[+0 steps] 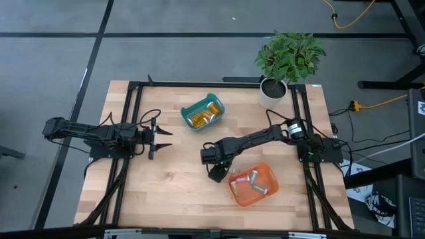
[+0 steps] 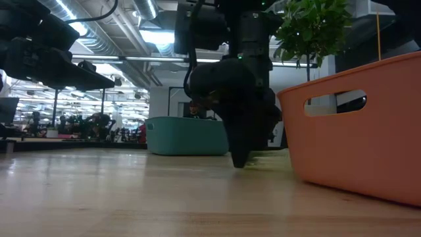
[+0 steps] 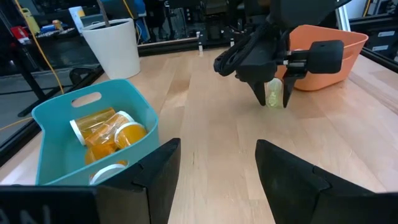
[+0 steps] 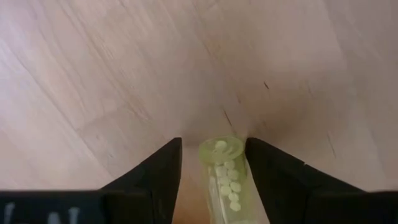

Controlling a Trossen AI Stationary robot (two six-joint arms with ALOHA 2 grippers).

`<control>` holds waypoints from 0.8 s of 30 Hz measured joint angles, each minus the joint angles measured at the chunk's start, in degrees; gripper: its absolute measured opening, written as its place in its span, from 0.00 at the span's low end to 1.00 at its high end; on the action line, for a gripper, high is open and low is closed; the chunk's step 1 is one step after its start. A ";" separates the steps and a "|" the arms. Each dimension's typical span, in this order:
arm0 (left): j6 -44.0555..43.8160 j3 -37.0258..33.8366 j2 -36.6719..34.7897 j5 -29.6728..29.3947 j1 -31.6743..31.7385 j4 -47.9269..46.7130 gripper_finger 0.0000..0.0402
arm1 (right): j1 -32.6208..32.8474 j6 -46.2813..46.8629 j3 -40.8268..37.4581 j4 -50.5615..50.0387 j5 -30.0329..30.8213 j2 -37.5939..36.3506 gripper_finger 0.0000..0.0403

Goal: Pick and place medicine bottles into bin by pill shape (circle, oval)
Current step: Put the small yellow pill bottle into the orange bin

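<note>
Left tool (image 1: 161, 137) idle over tabletop (image 1: 172, 182), fingers spread; teal bin (image 1: 202, 112) holds amber bottles (image 3: 106, 132); right tool (image 1: 216, 174) low at centre, closing on pale green bottle (image 4: 226, 174), just beside orange bin (image 1: 253, 184) with pastel bottles (image 1: 251, 183).
</note>
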 joint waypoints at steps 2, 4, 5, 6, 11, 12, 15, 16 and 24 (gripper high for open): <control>0.04 0.00 0.00 0.00 0.00 0.02 0.50 | -0.03 -0.13 0.04 -0.62 0.02 0.04 0.43; 0.04 0.00 0.00 0.00 0.00 0.00 0.50 | -0.11 -0.16 0.02 -0.80 0.11 0.05 0.39; 0.04 0.00 0.00 0.00 0.01 0.01 0.50 | -0.19 -0.18 0.02 -0.90 0.10 0.05 0.37; 0.04 0.00 0.00 0.00 0.01 0.02 0.50 | -0.30 -0.34 0.00 -0.98 0.11 0.05 0.35; 0.04 0.00 0.00 0.00 0.02 0.00 0.50 | -1.07 -1.77 -0.02 -1.03 -0.29 0.07 0.27; 0.04 0.00 0.00 0.00 0.00 0.02 0.50 | -1.25 -2.09 0.23 -1.27 -0.48 0.11 0.26; 0.04 0.00 0.00 0.00 0.02 0.01 0.50 | -1.61 -4.52 1.56 -2.55 -0.31 0.43 0.26; 0.04 0.00 0.00 0.00 0.00 0.00 0.50 | -1.70 -5.14 2.15 -2.87 0.20 0.54 0.27; 0.04 0.00 0.00 0.00 0.02 0.02 0.50 | -1.73 -10.68 15.31 -16.39 11.09 0.51 0.26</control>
